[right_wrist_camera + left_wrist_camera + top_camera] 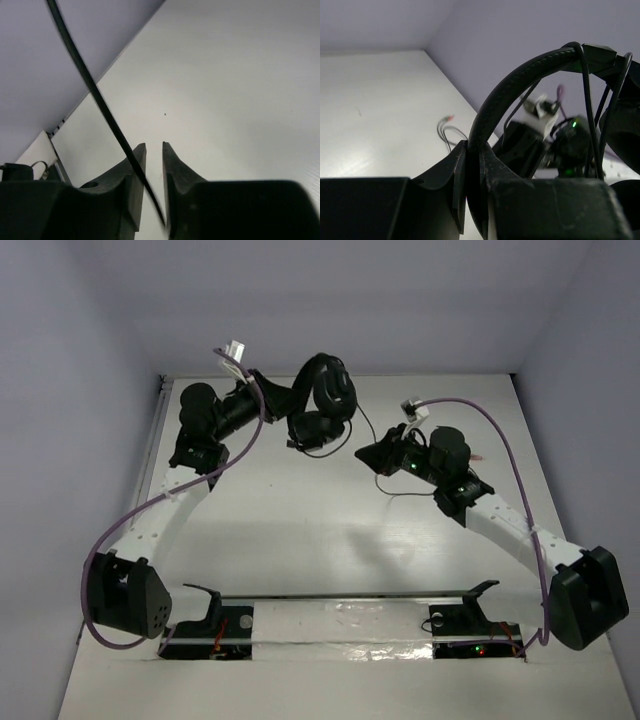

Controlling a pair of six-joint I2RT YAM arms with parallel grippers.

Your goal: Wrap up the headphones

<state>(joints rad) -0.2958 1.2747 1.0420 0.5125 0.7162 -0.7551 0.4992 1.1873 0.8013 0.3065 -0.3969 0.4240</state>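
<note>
Headphones (322, 400): lifted off the desk (300, 530), headband clenched in left pincer (474, 165).
Cable (100, 100): runs between right pincer (153, 165) fingers, nearly closed on it.
Risk: cable may slide out, or tugging could twist the headband loose.

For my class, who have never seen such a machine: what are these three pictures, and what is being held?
Two robot arms stand on a white table. One picture looks down from above; the other two come from cameras on each wrist. The left claw is shut on the curved headband of the black over-ear headphones, lifting them. The right claw has its fingers nearly together around the headphones' thin black cable, which runs between them. More cable lies on the table. The thick purple cords belong to the robot.
</note>
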